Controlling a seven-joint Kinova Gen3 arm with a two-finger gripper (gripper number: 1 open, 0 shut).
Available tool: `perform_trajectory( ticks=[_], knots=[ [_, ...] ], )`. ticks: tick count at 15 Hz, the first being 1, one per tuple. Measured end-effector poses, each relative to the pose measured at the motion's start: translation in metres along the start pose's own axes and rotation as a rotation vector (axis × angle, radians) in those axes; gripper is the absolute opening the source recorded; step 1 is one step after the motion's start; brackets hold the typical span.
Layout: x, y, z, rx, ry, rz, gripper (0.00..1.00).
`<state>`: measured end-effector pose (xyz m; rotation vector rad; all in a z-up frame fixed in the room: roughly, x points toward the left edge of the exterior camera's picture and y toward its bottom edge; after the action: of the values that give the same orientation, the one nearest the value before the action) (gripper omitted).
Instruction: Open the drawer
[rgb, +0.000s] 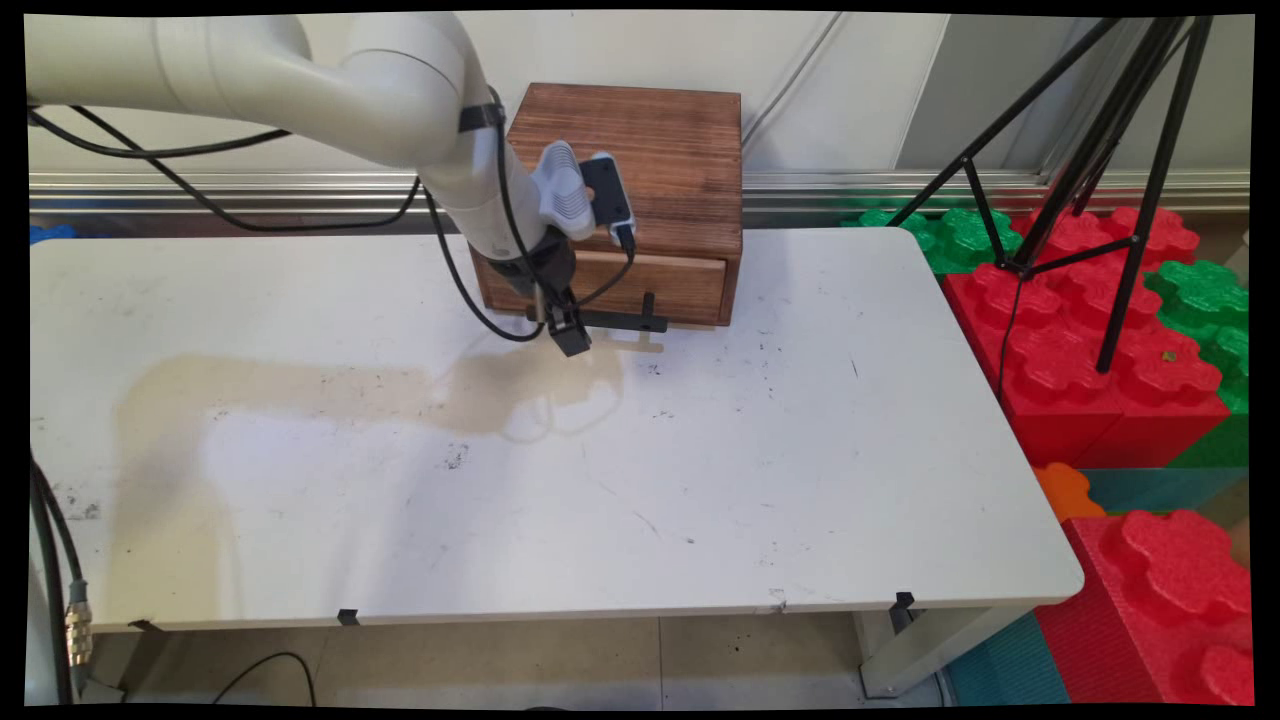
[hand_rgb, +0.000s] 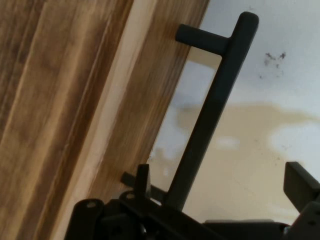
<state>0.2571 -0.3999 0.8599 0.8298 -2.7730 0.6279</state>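
Observation:
A brown wooden box (rgb: 640, 160) stands at the back of the white table (rgb: 700, 480), with one drawer (rgb: 650, 285) low in its front. A black bar handle (rgb: 620, 321) juts out from the drawer on two posts. My gripper (rgb: 570, 336) hangs at the handle's left end, just above the table. In the hand view the handle (hand_rgb: 210, 115) runs up from between my fingers, close beside the left fingertip (hand_rgb: 143, 179), while the right fingertip (hand_rgb: 300, 182) stands well off it. The gripper (hand_rgb: 220, 182) is open and straddles the bar without clamping it. The drawer front (hand_rgb: 75, 100) fills the left side.
A black tripod (rgb: 1080, 170) stands off the table's right edge among red (rgb: 1080, 370) and green foam blocks (rgb: 1200, 300). Black cables (rgb: 250, 215) hang from the arm at the left. The arm's beige shadow (rgb: 300, 390) lies on the table in front of the box.

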Motion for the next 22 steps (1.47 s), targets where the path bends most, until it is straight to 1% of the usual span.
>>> perform_trajectory(
  ticks=[3,8,12,16,22],
  knots=[
    [0.002,-0.002,0.012,-0.017,-0.004,-0.003,1.00],
    [0.007,-0.005,0.034,-0.060,-0.002,-0.012,1.00],
    [0.010,-0.004,0.047,-0.089,0.002,-0.036,1.00],
    [0.011,-0.003,0.054,-0.107,0.004,-0.056,1.00],
    [0.011,0.006,0.057,-0.134,0.000,-0.082,1.00]
  ],
)
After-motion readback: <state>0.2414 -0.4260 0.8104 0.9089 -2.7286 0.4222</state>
